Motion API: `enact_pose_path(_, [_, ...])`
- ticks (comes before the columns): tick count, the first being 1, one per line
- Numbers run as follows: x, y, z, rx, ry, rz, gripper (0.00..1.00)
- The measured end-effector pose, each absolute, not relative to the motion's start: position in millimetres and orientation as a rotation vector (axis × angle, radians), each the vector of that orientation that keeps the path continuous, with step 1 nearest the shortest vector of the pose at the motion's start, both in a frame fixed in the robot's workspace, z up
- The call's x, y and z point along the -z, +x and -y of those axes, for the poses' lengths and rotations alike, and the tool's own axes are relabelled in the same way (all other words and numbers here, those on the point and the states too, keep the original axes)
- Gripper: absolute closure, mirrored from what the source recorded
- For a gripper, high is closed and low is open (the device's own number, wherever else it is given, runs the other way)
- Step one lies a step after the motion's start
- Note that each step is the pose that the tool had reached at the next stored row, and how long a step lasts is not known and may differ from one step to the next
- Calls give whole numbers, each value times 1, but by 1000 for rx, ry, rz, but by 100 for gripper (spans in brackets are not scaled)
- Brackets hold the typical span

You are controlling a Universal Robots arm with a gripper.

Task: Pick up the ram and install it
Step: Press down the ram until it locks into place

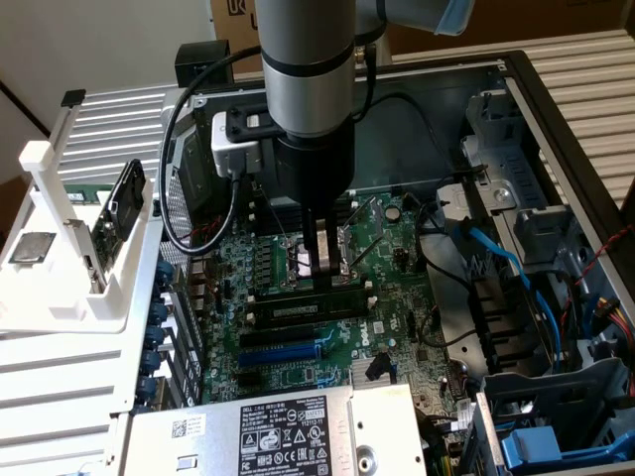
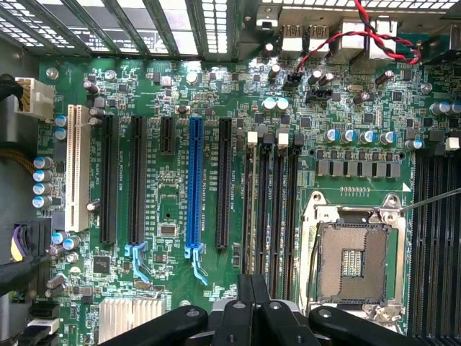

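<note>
Inside open computer case [image 1: 556, 129], claw [image 1: 319, 283] closed, touching ram [image 1: 303, 309] seated on motherboard [image 1: 397, 297].

The hand [image 1: 324, 281] covers part of the processor socket [image 1: 322, 260] in the exterior view, and the arm [image 1: 308, 69] hides the board area behind it. The ram [image 1: 306, 308] label is too small to read. In the wrist view the finger bases [image 2: 252, 317] are cut off by the frame edge, and the processor socket [image 2: 353, 259] is partly covered.
</note>
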State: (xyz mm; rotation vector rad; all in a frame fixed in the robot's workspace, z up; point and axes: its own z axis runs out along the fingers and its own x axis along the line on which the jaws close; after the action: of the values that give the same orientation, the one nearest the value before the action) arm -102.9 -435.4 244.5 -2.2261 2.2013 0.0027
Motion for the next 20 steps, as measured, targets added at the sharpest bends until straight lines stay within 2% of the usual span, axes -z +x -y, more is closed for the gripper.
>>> enact_pose_path(20, [-241, -108, 431, -1, -2226, -2201, 90])
